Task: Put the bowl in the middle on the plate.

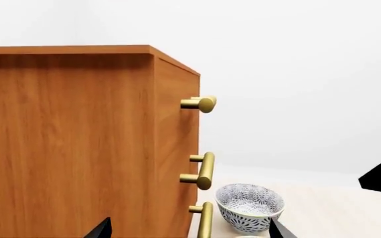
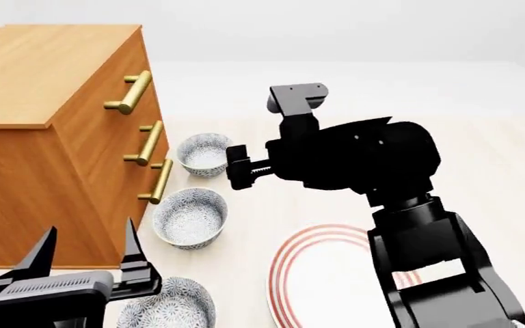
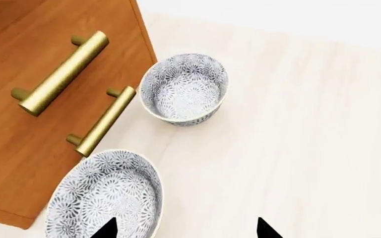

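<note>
Nearest the head camera, the left gripper (image 2: pixel 89 263) stands with its two black fingers wide apart and nothing between them, the nearest bowl (image 2: pixel 167 306) just beside and below it and the wooden drawer cabinet (image 2: pixel 52 130) close on its outer side. Three alike speckled bowls run in a row along the cabinet front; the bowl in the middle (image 2: pixel 189 217) rests on the light floor, a little ahead of the left gripper and untouched. The right arm reaches across above the row, and in its wrist view the right gripper (image 3: pixel 185 228) shows only two dark fingertips set well apart with bare floor between them, so it too is spread and empty. The middle bowl (image 3: pixel 107 198) lies just to one side of that gap, not under it, while the farthest bowl (image 3: pixel 184 89) sits further ahead near the brass handles (image 3: pixel 61 72). The plate (image 2: pixel 331 273), ringed in red, lies close beside the right arm, partly hidden by it, and carries nothing. The step in hand looks to be the approach to the grasp. The next move probably calls for the right gripper to shift sideways until one finger is inside the middle bowl's rim and one outside, then descend and close, keeping clear of the handles and neighbouring bowls.
</note>
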{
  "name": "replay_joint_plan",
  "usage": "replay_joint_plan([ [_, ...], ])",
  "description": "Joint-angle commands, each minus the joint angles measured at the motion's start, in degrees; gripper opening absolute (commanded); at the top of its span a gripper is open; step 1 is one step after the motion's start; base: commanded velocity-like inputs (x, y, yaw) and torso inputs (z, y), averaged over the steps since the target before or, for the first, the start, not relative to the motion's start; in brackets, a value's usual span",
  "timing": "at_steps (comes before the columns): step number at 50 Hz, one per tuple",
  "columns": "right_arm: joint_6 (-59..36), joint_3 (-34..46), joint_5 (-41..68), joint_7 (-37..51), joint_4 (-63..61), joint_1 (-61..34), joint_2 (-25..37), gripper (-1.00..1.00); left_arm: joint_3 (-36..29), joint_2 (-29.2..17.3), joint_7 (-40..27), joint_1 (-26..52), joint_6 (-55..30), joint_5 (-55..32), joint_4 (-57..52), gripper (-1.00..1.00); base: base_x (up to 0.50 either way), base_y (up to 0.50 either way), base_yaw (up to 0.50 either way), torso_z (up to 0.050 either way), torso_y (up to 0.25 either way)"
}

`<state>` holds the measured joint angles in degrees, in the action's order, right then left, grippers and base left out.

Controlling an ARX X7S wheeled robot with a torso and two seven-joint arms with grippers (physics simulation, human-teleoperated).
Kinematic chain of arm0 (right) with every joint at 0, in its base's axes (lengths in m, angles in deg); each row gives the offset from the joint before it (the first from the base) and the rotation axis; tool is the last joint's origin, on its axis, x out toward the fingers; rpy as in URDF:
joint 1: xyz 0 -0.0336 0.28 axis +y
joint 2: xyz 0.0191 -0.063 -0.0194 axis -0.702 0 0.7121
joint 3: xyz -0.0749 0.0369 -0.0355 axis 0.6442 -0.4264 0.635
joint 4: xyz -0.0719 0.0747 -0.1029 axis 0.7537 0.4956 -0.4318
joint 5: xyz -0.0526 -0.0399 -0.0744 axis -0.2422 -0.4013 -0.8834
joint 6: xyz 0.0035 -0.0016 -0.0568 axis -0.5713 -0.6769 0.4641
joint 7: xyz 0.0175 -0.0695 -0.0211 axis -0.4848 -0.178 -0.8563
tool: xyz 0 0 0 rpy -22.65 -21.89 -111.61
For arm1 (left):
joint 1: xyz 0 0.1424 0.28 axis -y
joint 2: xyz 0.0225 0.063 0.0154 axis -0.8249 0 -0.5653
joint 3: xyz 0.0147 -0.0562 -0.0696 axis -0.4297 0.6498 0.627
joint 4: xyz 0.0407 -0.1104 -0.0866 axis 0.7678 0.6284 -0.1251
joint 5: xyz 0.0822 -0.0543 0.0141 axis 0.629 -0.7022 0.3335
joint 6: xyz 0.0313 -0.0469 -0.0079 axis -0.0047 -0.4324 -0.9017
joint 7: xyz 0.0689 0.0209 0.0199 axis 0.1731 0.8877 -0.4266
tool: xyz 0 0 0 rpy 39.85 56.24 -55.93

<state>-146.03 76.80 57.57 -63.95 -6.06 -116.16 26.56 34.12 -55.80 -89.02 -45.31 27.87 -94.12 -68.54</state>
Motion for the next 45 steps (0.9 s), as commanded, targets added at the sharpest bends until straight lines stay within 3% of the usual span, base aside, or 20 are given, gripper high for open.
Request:
replay_joint_plan([
  [1, 4.68, 8.73, 3.75, 1.06, 7.59, -2.45, -1.08, 1.0, 0.12, -0.4, -0.34, 0.05, -0.02, -0.46, 0.15, 1.0, 0.0, 0.0, 0.0, 0.0, 0.0],
  [25, 13.84, 25.37, 22.61, 4.03, 15.58, -7.89, -1.18, 1.0, -0.17, -0.95, -0.82, 0.27, 0.22, -0.84, 0.94, 1.0, 0.0, 0.0, 0.0, 0.0, 0.0],
  [34, 19.39, 46.02, 36.71, -3.14, 22.04, -13.75, -1.3, 1.0, -0.25, -1.18, -1.04, 0.44, 0.05, -1.05, 1.07, 1.0, 0.0, 0.0, 0.0, 0.0, 0.0],
  [45, 31.5, 63.87, 51.43, -2.85, 27.66, -19.05, -1.31, 1.0, -0.79, -1.23, -1.26, 0.75, 0.07, -1.04, 1.72, 1.0, 0.0, 0.0, 0.0, 0.0, 0.0],
])
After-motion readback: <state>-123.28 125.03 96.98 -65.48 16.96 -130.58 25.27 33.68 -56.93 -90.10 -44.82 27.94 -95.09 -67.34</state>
